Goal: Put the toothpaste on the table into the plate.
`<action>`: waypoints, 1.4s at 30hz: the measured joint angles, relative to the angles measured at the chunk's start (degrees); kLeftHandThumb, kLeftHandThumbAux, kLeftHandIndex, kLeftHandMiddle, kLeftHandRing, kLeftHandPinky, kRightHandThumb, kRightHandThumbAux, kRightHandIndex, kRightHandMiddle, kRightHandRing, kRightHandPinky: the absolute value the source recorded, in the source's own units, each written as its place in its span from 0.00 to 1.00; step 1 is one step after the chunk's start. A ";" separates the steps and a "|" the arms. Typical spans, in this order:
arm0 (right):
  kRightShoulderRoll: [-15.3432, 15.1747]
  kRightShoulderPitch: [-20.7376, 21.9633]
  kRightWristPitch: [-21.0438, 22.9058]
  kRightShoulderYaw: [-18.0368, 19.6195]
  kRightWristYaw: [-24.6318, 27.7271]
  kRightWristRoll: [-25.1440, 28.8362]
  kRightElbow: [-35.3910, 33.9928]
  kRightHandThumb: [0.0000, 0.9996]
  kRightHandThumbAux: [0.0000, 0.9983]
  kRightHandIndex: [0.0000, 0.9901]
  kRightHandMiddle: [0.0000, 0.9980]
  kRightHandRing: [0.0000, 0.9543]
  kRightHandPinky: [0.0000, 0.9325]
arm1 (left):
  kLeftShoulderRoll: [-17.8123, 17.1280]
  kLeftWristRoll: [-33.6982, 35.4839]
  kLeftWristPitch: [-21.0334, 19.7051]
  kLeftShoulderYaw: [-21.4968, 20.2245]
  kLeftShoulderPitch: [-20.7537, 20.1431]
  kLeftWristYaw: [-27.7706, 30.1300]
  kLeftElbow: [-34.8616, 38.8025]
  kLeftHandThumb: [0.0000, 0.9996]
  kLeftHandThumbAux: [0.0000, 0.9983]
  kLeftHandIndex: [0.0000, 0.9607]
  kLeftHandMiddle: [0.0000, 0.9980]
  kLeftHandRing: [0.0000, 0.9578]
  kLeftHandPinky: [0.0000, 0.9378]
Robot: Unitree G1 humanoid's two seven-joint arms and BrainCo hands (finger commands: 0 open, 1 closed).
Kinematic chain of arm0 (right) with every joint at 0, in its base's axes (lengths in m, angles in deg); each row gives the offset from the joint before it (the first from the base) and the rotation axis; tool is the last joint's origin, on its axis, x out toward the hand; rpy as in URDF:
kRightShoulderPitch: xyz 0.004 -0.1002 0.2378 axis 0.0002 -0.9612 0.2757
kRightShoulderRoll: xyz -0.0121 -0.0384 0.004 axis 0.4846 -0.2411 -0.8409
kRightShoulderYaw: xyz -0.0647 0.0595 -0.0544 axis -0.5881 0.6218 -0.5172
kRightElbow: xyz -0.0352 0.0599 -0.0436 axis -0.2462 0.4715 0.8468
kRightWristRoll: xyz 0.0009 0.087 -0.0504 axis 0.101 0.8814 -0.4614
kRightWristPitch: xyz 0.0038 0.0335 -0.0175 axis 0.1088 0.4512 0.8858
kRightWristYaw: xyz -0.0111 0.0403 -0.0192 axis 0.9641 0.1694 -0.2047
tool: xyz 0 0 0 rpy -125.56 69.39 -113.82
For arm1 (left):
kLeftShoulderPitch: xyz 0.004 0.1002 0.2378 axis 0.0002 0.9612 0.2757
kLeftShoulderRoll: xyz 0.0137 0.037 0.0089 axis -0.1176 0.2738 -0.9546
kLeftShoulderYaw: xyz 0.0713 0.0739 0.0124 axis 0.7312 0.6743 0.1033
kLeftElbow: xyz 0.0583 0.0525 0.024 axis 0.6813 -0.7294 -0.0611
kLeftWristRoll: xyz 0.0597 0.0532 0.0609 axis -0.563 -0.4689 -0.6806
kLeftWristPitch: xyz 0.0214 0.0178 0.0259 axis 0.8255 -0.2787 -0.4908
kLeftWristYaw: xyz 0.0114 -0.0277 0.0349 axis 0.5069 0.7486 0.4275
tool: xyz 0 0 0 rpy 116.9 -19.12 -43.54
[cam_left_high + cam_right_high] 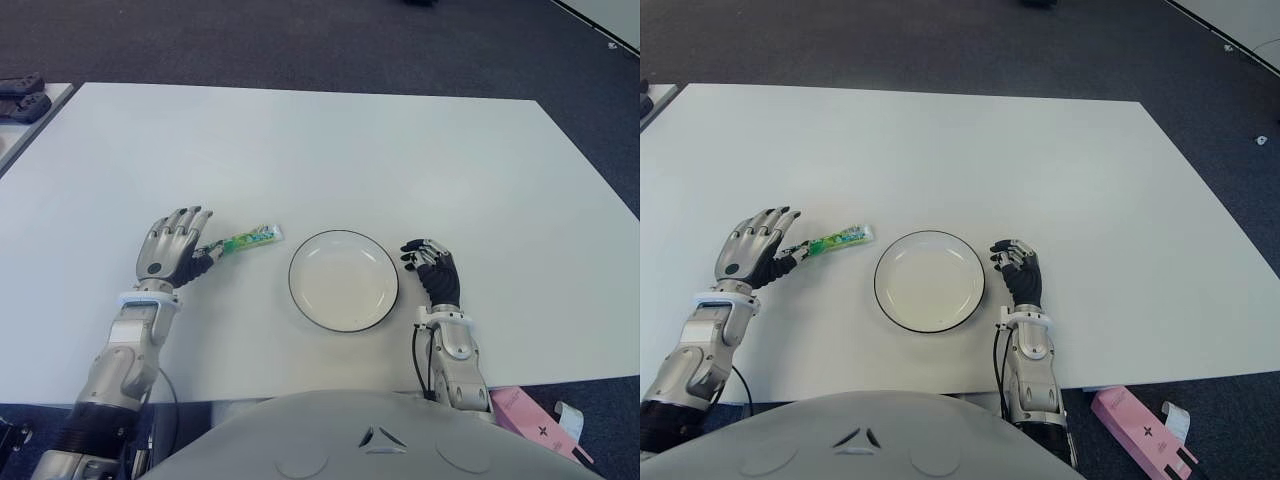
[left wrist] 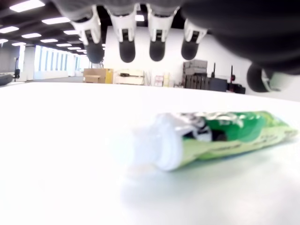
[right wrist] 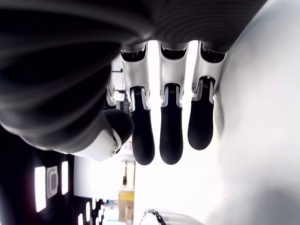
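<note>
On the white bench [image 1: 320,150] over dark carpet, the spread, empty left hand [image 1: 172,245] is hovering beside the toothpaste [image 1: 243,241], left of the plate [image 1: 343,279]; the right hand [image 1: 432,266], loosely open, is showing right of it.

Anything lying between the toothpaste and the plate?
No. In the left eye view only bare table separates the toothpaste from the plate.
</note>
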 measured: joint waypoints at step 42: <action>-0.16 -2.03 0.01 0.19 0.01 0.03 -1.56 0.71 0.73 0.43 0.49 0.51 0.52 | -17.69 -0.98 4.77 13.00 -6.17 20.27 1.31 0.42 0.13 0.00 0.00 0.00 0.00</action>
